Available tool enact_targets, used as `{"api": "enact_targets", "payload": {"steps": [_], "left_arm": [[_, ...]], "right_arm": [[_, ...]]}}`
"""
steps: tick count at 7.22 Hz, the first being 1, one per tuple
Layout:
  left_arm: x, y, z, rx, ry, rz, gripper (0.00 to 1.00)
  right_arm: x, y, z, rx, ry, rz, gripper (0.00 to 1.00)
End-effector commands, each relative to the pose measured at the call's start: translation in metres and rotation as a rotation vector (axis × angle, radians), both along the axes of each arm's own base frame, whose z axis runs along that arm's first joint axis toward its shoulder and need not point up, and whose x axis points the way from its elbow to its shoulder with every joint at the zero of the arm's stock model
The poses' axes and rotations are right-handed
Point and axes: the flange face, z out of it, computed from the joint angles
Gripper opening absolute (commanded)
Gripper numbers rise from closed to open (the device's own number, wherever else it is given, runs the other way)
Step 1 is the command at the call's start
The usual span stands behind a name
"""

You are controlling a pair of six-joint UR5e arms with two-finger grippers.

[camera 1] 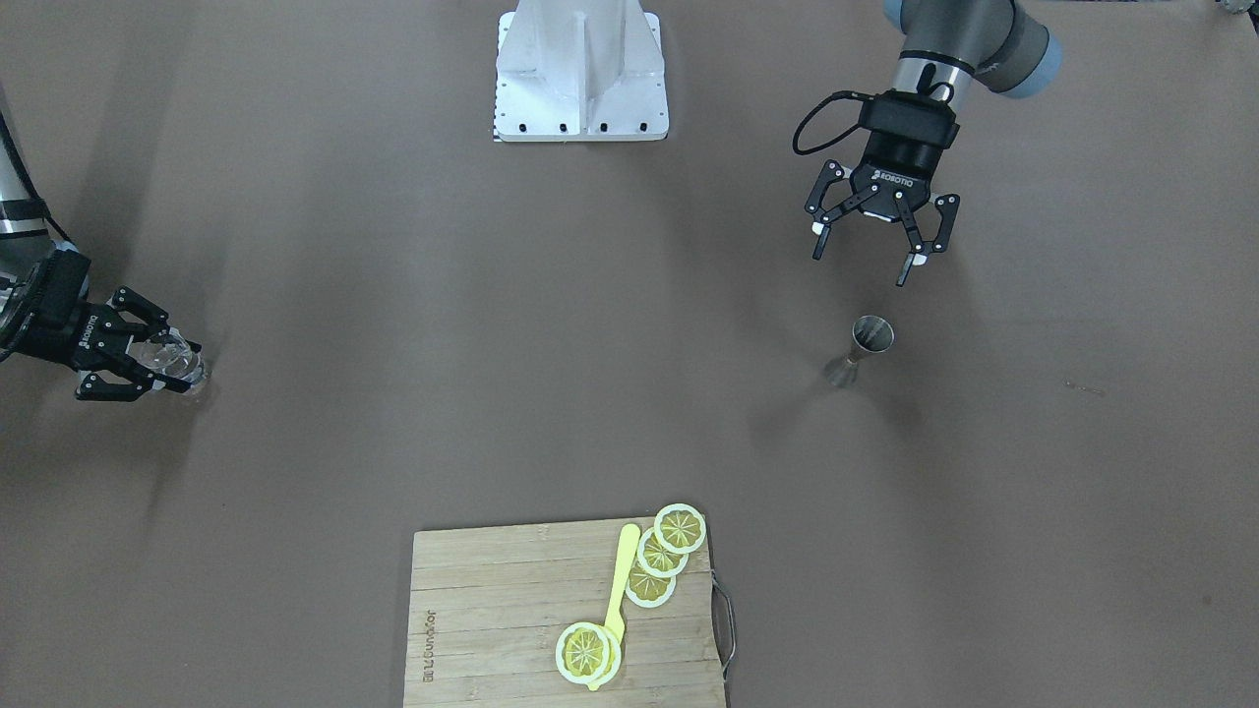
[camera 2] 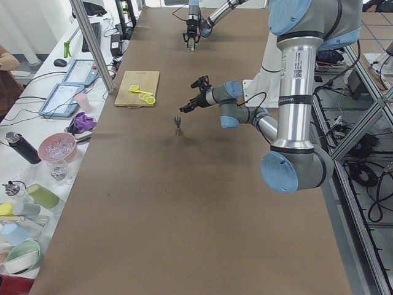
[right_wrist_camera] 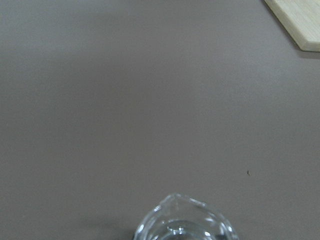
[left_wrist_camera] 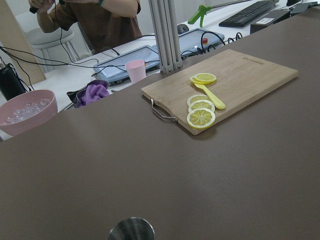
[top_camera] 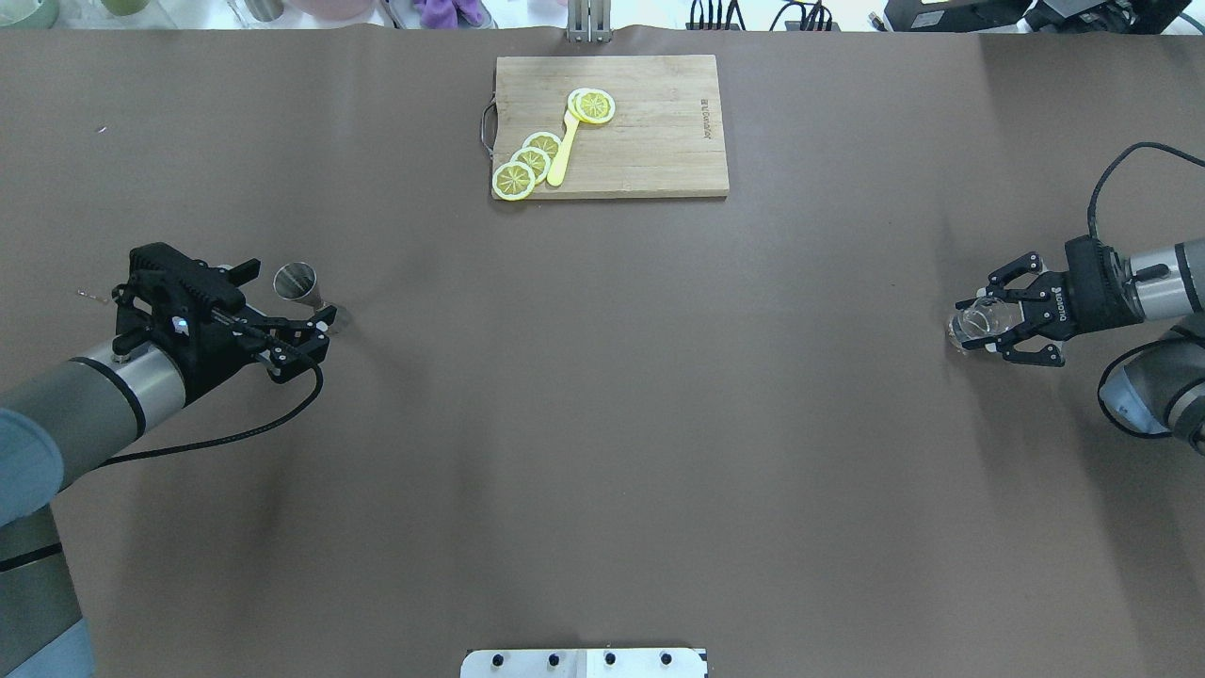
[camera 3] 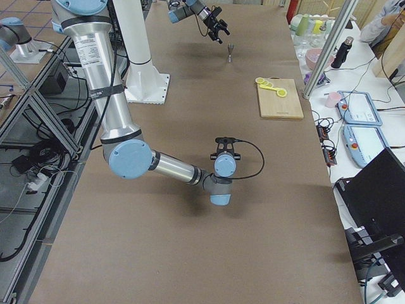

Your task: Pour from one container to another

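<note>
A small steel jigger (camera 1: 871, 340) stands upright on the brown table; its rim (left_wrist_camera: 131, 229) shows at the bottom of the left wrist view. My left gripper (camera 1: 864, 264) hangs open a little above it, on the robot's side of it, with nothing between its fingers. At the other end of the table a clear glass (camera 1: 178, 361) stands on the surface. My right gripper (camera 1: 175, 366) is shut on the glass (top_camera: 972, 325) from the side. The glass rim (right_wrist_camera: 184, 225) fills the bottom of the right wrist view.
A wooden cutting board (top_camera: 650, 141) with lemon slices (top_camera: 530, 162) and a yellow utensil lies at the far middle edge. The white robot base (camera 1: 580, 69) sits at the near middle. Bowls and cups stand on a side bench beyond the table.
</note>
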Motion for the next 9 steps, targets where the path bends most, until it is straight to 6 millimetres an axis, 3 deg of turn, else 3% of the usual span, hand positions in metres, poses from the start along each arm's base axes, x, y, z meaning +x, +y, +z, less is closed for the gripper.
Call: {"api": "enact_targets", "payload": {"steps": [1, 2, 3, 5, 6, 7, 8, 9], "left_arm": [[-0.014, -0.056, -0.040, -0.136, -0.011, 0.053, 0.98], [-0.032, -0.086, -0.055, -0.226, -0.035, 0.092, 0.98], [-0.052, -0.105, -0.050, -0.359, -0.071, 0.147, 0.98], [-0.091, -0.139, 0.000, -0.545, -0.088, 0.186, 0.98], [-0.107, -0.148, 0.039, -0.662, -0.070, 0.235, 0.98], [-0.147, -0.156, 0.076, -0.736, -0.074, 0.168, 0.98], [-0.173, -0.150, 0.100, -0.827, -0.072, 0.151, 0.98], [-0.218, -0.139, 0.141, -0.948, -0.024, 0.138, 0.98]], "right_arm": [[-0.001, -0.003, -0.003, -0.013, -0.005, 0.004, 0.00], [-0.001, -0.003, -0.003, -0.014, -0.005, 0.007, 0.04], [-0.001, -0.004, -0.004, -0.019, -0.006, 0.012, 0.08], [-0.004, -0.010, -0.011, -0.008, -0.012, 0.021, 0.13], [-0.004, -0.011, -0.012, -0.007, -0.013, 0.024, 0.15], [-0.005, -0.012, -0.013, -0.011, -0.015, 0.028, 0.19], [-0.005, -0.013, -0.015, -0.009, -0.019, 0.028, 0.22], [-0.005, -0.013, -0.015, -0.009, -0.019, 0.029, 0.24]]}}
